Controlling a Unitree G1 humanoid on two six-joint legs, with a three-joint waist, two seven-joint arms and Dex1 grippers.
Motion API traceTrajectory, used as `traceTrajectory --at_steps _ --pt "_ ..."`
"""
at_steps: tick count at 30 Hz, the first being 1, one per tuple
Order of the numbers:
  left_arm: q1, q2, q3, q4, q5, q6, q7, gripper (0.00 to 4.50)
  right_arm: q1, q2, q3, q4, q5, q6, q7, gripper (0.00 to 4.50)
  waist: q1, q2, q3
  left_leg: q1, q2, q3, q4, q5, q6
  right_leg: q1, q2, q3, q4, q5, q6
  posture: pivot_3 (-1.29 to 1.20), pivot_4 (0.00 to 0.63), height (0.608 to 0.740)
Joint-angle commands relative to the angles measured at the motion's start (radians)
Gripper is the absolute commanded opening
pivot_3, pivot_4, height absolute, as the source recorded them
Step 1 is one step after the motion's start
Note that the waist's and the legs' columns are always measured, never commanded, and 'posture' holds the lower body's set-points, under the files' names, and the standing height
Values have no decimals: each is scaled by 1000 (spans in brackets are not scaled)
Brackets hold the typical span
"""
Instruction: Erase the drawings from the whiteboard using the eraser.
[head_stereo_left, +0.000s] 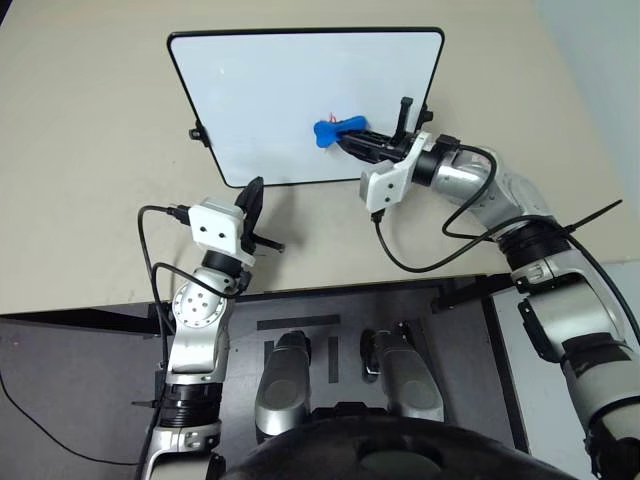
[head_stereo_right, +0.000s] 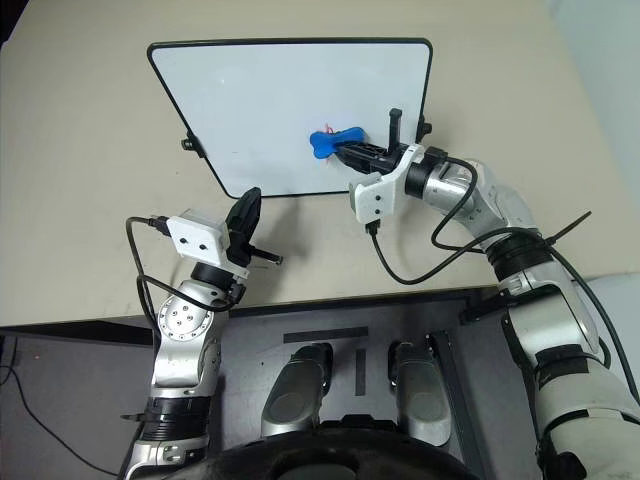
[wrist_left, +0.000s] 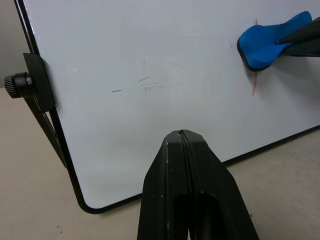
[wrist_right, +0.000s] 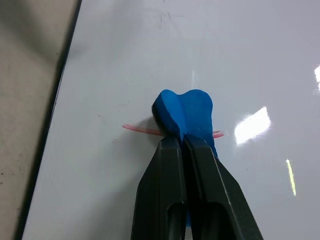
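On the beige tabletop (head_stereo_left: 90, 150), around its middle, stands the whiteboard (head_stereo_left: 270, 100), tilted, black-framed, a small black clip (head_stereo_left: 197, 133) at each side. Right gripper (head_stereo_left: 345, 133) reaches in from the board's right side, fingers pinched onto the blue bone-shaped eraser (head_stereo_left: 328, 129), whose free end is pressed to the white surface toward the lower right. Thin red marker line (wrist_right: 137, 129) shows to both sides of the eraser head; rest of the drawing hidden under it. Left gripper (head_stereo_left: 252, 200) hangs just before the board's lower left corner, fingers pressed together, holding nothing. Faint grey scratches (wrist_left: 145, 85) mark the board's left part.
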Motion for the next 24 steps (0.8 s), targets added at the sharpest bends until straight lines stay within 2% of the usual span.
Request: traceTrajectory --at_steps 1,8,14,24 --pt "-5 -1 9 -26 -6 -21 5 0 -40 -8 -27 -4 -38 -2 -121 28 0 0 0 0 0 0 0 0 0 0 0 0 0 1 0 0 150 740" --pt "-18 0 3 -17 -6 -22 -1 0 -35 -10 -18 -6 -80 22 -197 28 -2 0 0 -1 0 0 0 0 0 -1 0 0 0 2 -1 0 150 740" --pt "-27 -1 -2 -11 -7 -22 -6 0 -4 19 27 64 -74 31 -142 28 -3 0 0 -1 1 0 0 0 0 -1 0 0 0 2 -1 0 150 740" --pt "-27 -1 -1 -13 -5 -22 -2 0 -14 35 64 139 -83 35 -146 28 -5 0 0 0 1 0 0 0 0 -1 0 0 -1 5 -2 0 150 740"
